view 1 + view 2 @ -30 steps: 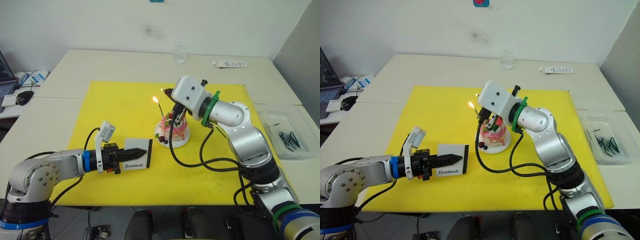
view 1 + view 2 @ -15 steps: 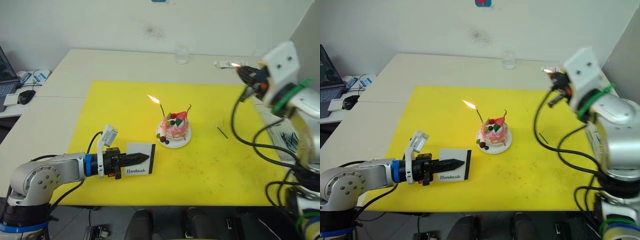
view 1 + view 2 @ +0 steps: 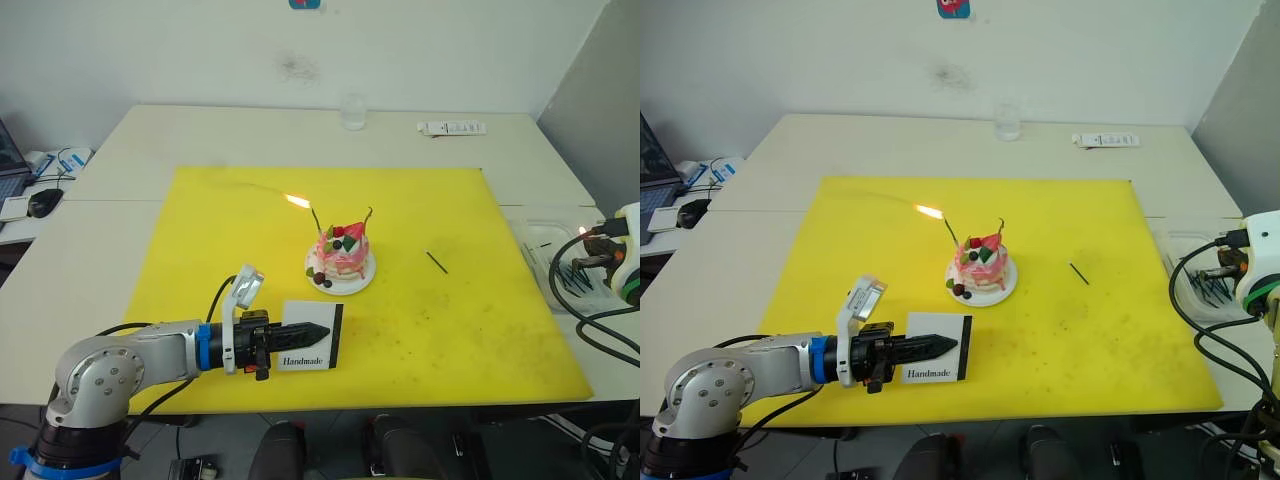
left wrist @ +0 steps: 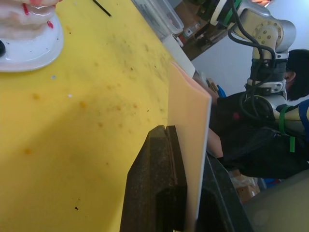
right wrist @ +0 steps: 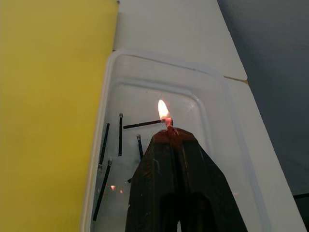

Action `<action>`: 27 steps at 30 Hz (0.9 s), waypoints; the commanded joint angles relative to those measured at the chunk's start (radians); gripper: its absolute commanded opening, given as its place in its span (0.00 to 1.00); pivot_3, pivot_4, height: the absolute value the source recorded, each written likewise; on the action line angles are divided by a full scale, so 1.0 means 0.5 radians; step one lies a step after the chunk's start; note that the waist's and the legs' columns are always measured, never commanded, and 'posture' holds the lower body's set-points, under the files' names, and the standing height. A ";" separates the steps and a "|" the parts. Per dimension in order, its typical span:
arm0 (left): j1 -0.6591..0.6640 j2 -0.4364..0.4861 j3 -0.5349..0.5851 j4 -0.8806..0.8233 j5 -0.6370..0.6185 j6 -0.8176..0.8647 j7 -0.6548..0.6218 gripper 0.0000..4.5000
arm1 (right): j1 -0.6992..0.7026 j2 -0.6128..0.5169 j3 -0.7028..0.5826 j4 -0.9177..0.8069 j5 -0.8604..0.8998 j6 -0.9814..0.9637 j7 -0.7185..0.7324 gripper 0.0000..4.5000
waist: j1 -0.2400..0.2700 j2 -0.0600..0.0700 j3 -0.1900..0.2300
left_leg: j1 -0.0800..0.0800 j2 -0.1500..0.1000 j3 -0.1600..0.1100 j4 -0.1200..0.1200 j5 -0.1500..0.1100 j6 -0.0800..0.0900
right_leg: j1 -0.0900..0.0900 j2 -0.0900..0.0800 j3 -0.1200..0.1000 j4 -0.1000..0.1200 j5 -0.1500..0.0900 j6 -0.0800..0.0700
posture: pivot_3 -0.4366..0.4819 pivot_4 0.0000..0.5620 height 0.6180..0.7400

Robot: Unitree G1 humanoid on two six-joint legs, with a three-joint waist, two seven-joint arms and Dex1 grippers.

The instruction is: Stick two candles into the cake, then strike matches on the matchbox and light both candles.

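The cake (image 3: 343, 255) sits on its white plate (image 3: 362, 283) mid-mat with two candles stuck in it. The left candle (image 3: 315, 218) burns with a flame blown leftward. The right candle (image 3: 367, 216) shows no flame. My left gripper (image 3: 318, 331) is shut on the matchbox (image 3: 312, 350), held upright above the mat in front of the cake; the box (image 4: 190, 111) also shows in the left wrist view. My right gripper (image 5: 170, 133) is shut on a burning match (image 5: 164, 113), low over a tray of several matches (image 5: 104, 145). One more match (image 3: 437, 262) lies on the mat.
A yellow mat (image 3: 200, 250) covers the table's middle. The clear plastic tray (image 3: 545, 262) sits off its right edge. A glass (image 3: 352, 112) and a white remote (image 3: 452, 128) stand at the back. A mouse (image 3: 45, 203) lies far left.
My right arm has swung from over the cake out to the right, carrying the burning match to above the tray. The left gripper with the matchbox has shifted a little right.
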 commanded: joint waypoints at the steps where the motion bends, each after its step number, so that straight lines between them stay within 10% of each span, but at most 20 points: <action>1: -0.014 -0.019 -0.012 -0.055 -0.056 -0.034 0.005 0.00 | -0.068 -0.015 -0.022 0.104 0.003 -0.128 -0.093 0.15 | 0.001 0.000 0.000 | 0.000 0.000 0.000 0.000 0.000 0.000 | 0.000 0.000 0.000 0.000 0.000 0.000 | 0.48 0.27 1.00; 12: -0.001 0.005 -0.009 -0.048 -0.054 -0.052 0.005 0.00 | -0.098 -0.012 -0.051 0.021 0.091 -0.324 -0.155 1.00 | 0.001 0.001 0.000 | -0.001 0.000 0.000 -0.001 0.000 0.000 | 0.000 0.003 0.000 -0.001 0.000 0.000 | 0.48 0.27 1.00; 27: -0.030 0.050 0.000 0.008 0.000 -0.076 -0.043 0.00 | 0.386 0.189 0.134 -0.638 0.595 -0.614 0.217 1.00 | 0.003 0.001 0.000 | -0.001 0.002 -0.001 0.000 0.000 0.000 | 0.001 -0.001 -0.001 -0.002 -0.001 0.001 | 0.48 0.27 1.00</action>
